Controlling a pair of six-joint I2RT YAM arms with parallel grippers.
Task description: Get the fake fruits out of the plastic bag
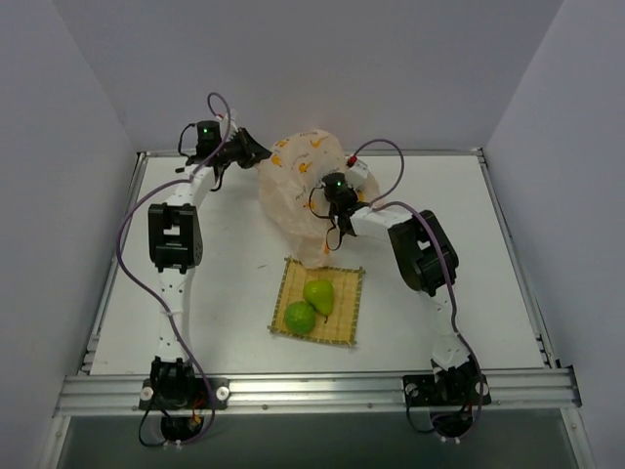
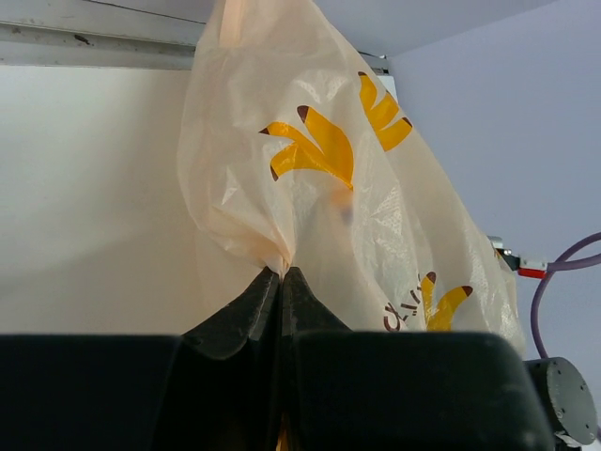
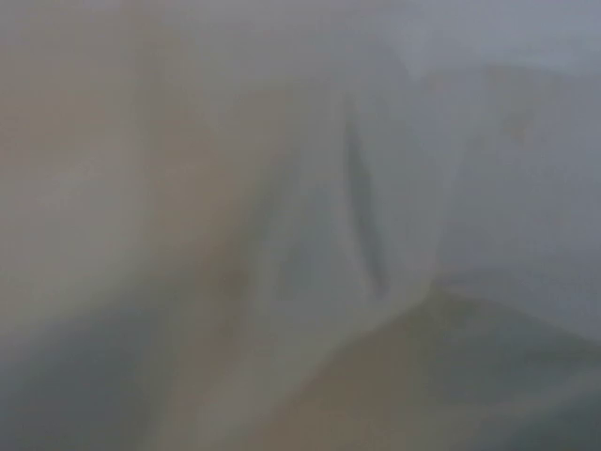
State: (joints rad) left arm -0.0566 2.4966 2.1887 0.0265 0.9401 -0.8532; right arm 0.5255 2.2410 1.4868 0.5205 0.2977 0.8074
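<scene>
- At the far middle of the desk (image 1: 469,254) the plastic bag (image 1: 298,181) stands bunched and upright, a pale peach film printed with yellow-orange banana bunches.
- We see the left pincer (image 1: 256,149) at the bag's left flank. In the left wrist view its two dark fingers (image 2: 246,315) are pressed together with a fold of the film pinched between their tips.
- The right pincer (image 1: 330,200) sits against the bag's near right side. The film hides its tips, and the right wrist view is only a grey-beige blur of plastic, so we cannot tell whether its jaws are apart or together.
- Just in front of the bag lies a square yellow woven mat (image 1: 347,293), whose far edge touches or slips under the bag's lower fold.
- On the mat rest a green pear (image 1: 319,295) and a round green lime-like ball (image 1: 299,318), touching each other.
- What the bag holds inside we cannot make out.
- Purple cables (image 1: 132,220) loop beside both arms, and grey walls close the desk on three sides.
- Low on the bag a few dark letters (image 2: 404,308) sit beside a banana print, too creased for us to read.
</scene>
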